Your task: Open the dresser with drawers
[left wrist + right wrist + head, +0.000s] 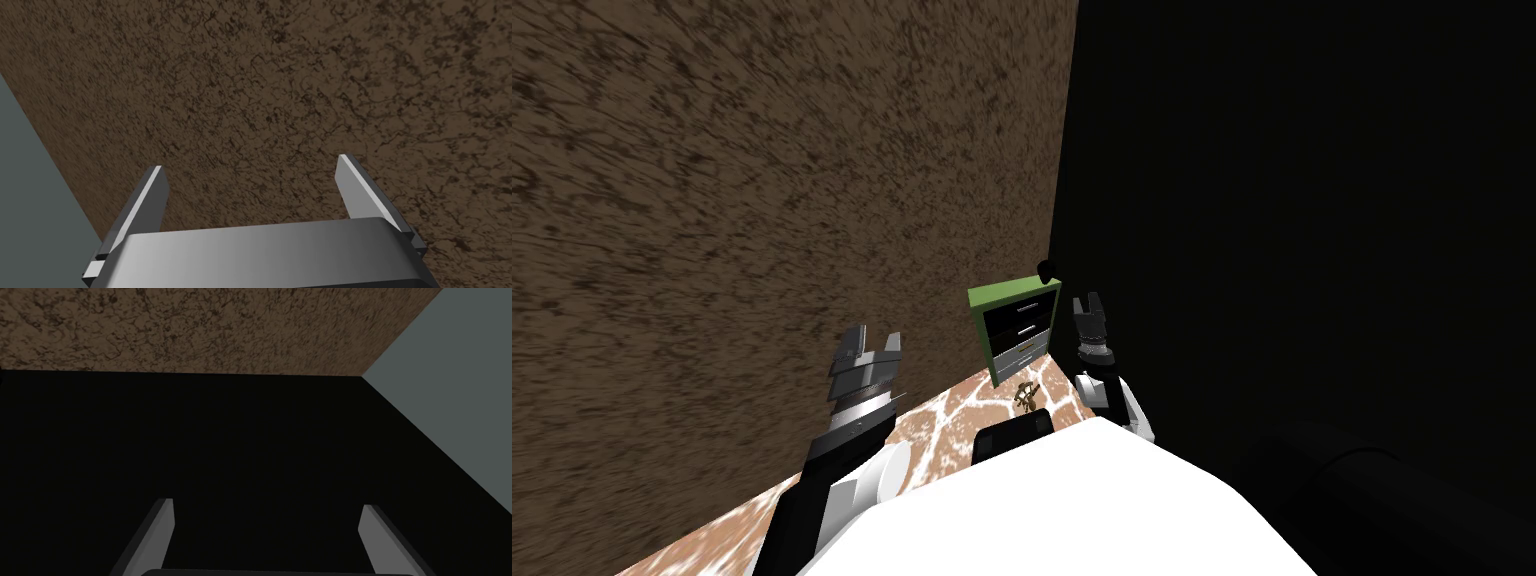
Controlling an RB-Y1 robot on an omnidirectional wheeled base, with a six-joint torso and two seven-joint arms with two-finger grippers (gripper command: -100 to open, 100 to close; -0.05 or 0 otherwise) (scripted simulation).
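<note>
left gripper (pixel 874 340) is hovering, fingers spread | right gripper (pixel 1086 300) is hovering, fingers spread | green dresser (pixel 1017 330) with 4 drawers is standing on the floor (pixel 952 430) ahead, between the 2 grippers, nearer the right, touching neither

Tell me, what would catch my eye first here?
A small green dresser with dark drawers stands ahead where a mottled brown wall meets a black area. The left pincer and right pincer hover open either side, short of it.
</note>
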